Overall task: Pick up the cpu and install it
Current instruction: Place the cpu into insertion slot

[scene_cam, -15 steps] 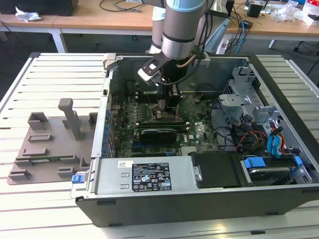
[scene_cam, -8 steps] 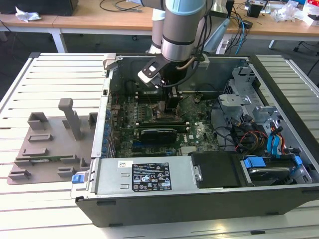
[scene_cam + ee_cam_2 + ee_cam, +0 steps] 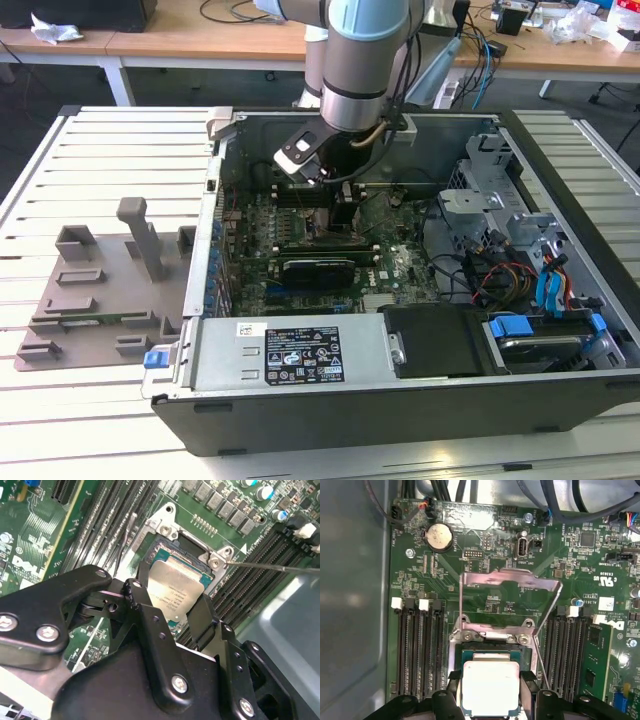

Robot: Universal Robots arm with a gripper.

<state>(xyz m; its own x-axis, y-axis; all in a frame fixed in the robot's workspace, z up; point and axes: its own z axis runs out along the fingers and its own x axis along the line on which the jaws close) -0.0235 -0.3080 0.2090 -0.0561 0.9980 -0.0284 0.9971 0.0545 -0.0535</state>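
Observation:
The cpu (image 3: 176,586), a small square chip with a silvery top plate, sits between my gripper's (image 3: 170,602) two black fingers, which press on its opposite edges. In the first wrist view the cpu (image 3: 489,689) lies over the open socket (image 3: 490,652), with a finger (image 3: 454,687) on either side and the gripper (image 3: 490,692) shut on it. The socket's metal load plate (image 3: 510,582) stands flipped up behind it, and the thin lever rod (image 3: 270,566) sticks out sideways. In the exterior view the gripper (image 3: 345,210) reaches down into the open computer case (image 3: 400,400) over the motherboard.
Memory slots (image 3: 420,650) flank the socket on both sides. A long black expansion card (image 3: 318,268) lies just in front of the gripper. A power supply (image 3: 290,352), drive cage (image 3: 520,240) and cables fill the case. A grey fixture plate (image 3: 100,285) lies outside, at the exterior view's left.

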